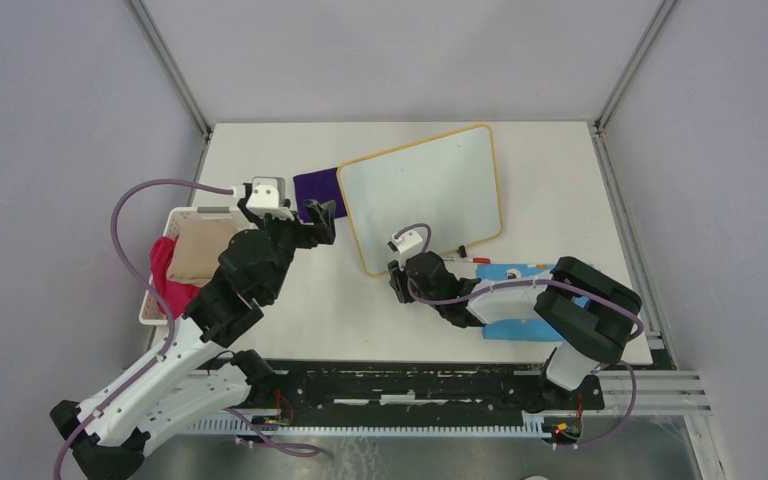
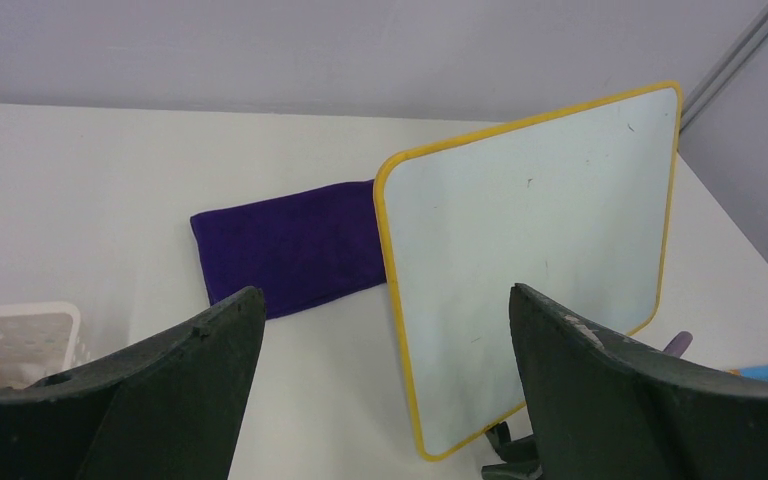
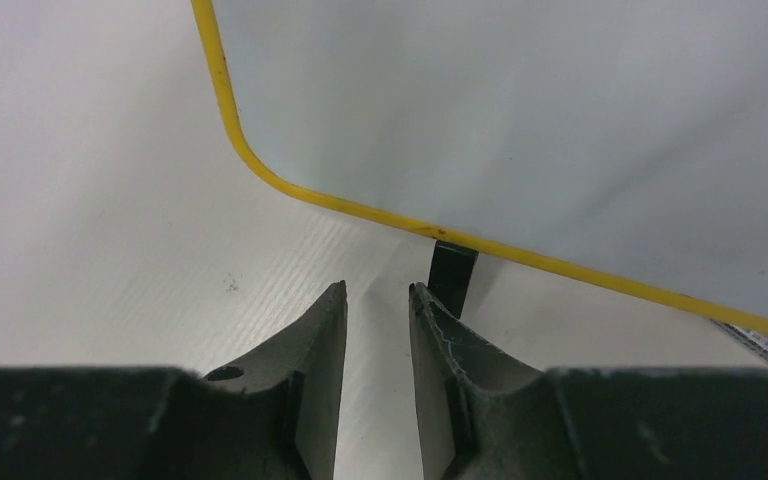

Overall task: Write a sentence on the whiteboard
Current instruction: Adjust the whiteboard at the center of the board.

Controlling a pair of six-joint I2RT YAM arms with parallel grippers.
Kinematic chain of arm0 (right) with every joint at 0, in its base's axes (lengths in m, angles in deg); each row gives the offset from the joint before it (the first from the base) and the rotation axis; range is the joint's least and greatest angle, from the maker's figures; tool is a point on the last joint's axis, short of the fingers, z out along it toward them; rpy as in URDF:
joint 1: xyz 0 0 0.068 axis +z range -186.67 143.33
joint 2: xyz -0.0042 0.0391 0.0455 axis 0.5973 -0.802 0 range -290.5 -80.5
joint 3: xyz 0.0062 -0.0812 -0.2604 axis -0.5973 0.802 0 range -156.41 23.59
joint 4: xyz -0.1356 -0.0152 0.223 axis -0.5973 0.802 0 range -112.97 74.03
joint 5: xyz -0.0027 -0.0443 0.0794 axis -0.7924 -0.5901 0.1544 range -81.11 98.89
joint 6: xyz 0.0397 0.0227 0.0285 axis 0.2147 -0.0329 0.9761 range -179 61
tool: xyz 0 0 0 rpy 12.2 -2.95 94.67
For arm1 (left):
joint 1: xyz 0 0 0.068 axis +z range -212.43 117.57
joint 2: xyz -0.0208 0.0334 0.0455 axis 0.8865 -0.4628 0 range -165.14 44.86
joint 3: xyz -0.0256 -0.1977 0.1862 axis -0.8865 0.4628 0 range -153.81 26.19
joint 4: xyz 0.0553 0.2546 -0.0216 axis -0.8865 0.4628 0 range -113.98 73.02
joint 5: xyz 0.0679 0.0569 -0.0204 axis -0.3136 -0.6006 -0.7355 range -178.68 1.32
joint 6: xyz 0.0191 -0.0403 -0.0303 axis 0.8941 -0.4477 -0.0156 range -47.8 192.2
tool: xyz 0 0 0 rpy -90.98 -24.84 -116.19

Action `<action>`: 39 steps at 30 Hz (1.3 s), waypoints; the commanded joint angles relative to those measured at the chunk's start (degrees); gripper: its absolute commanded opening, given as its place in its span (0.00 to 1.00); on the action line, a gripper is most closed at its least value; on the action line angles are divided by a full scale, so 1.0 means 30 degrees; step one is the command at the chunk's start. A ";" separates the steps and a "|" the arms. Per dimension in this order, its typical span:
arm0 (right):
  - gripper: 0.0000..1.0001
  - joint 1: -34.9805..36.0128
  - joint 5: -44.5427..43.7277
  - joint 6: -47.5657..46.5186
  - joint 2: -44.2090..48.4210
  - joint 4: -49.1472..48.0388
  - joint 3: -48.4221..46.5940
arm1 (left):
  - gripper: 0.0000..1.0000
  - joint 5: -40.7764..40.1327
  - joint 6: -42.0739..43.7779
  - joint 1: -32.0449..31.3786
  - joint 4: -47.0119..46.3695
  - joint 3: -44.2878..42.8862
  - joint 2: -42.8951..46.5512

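Observation:
The whiteboard (image 1: 425,195) lies tilted on the table, white with a thin yellow frame. Its face (image 2: 530,250) shows plain white, and the sentence is out of view. My left gripper (image 1: 320,222) hovers at the board's left edge, open wide (image 2: 385,290) with nothing between the fingers. My right gripper (image 1: 397,280) sits low at the board's near left corner (image 3: 520,110). It is open by a narrow gap (image 3: 377,288) that holds nothing. Its right fingertip is just short of a black foot (image 3: 452,275) of the board.
A purple cloth (image 1: 318,187) lies against the board's left edge. A red-capped marker (image 1: 470,259) lies by the board's near edge, next to a blue box (image 1: 505,325) under my right arm. A white basket (image 1: 175,215) with beige and pink cloths stands at the left.

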 commanded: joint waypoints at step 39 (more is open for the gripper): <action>0.43 -0.0528 -0.1347 -0.0659 -0.1052 -0.0039 -0.1569 | 0.96 -0.1115 0.0911 -0.0446 -0.0638 -0.0151 -0.0560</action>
